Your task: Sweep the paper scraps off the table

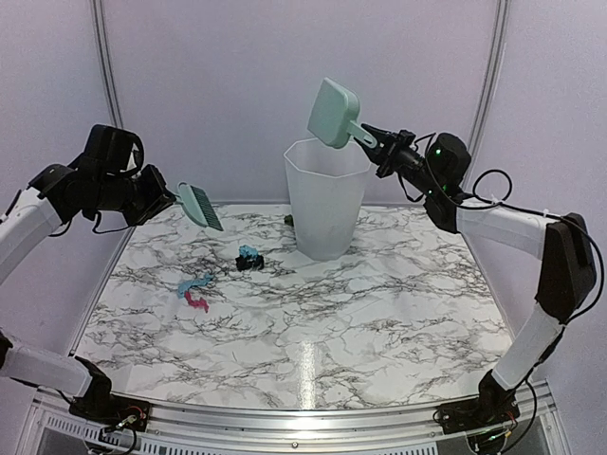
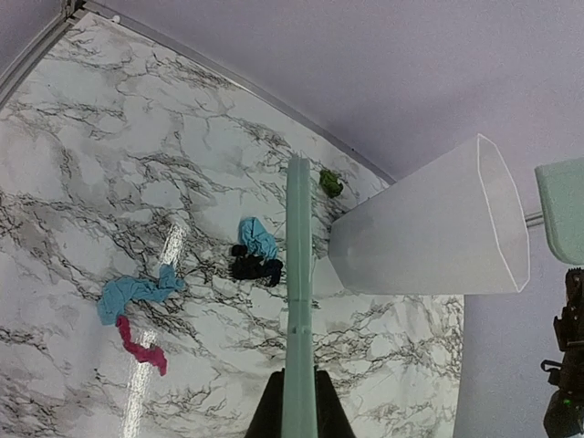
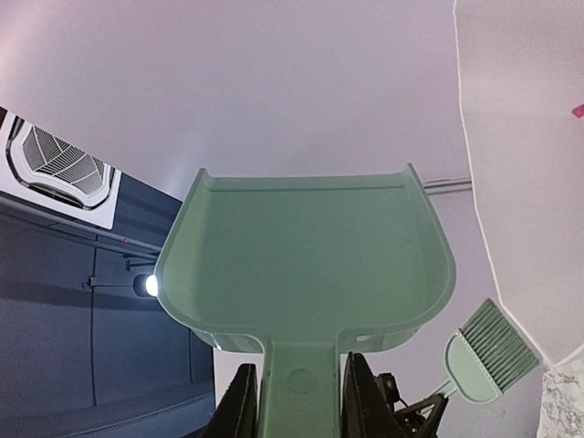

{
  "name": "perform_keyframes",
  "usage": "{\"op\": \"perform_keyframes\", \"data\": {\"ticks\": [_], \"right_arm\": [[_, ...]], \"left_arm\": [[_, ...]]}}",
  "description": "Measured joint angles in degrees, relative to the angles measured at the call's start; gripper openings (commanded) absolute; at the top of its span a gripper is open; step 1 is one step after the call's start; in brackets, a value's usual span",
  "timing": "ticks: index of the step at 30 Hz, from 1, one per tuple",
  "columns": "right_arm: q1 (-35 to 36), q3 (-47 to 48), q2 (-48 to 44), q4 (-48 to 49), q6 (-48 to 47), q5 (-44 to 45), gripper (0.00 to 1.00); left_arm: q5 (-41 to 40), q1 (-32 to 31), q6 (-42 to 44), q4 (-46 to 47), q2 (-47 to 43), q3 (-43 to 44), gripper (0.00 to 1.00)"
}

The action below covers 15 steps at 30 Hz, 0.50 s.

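Your right pincer (image 1: 373, 139) is shut tight on the handle of the green dustpan (image 1: 334, 113). You hold the pan high up, tipped over the top of the white bin (image 1: 326, 204). Your left pincer (image 1: 172, 197) grips the green brush (image 1: 201, 206), up in the air over the far left side of the table (image 1: 398, 322). The paper scraps (image 1: 194, 284) lie down on the table, lower than the brush. A blue bit and a pink bit sit together there. A blue and black bunch (image 1: 249, 257) sits nearer the bin. All are well apart from the dustpan.
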Motion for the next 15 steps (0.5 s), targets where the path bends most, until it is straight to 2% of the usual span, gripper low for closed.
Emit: {"op": "perform_keyframes", "data": {"ticks": [6, 15], "right_arm": [[0.00, 0.02, 1.18, 4.20, 3.61, -4.31, 0.00], [0.00, 1.70, 1.38, 4.09, -0.20, -13.03, 0.00]], "left_arm": [[0.11, 0.13, -3.82, 3.28, 5.99, 2.38, 0.00], [4.70, 1.88, -7.39, 11.69, 21.86, 10.93, 0.00]]}}
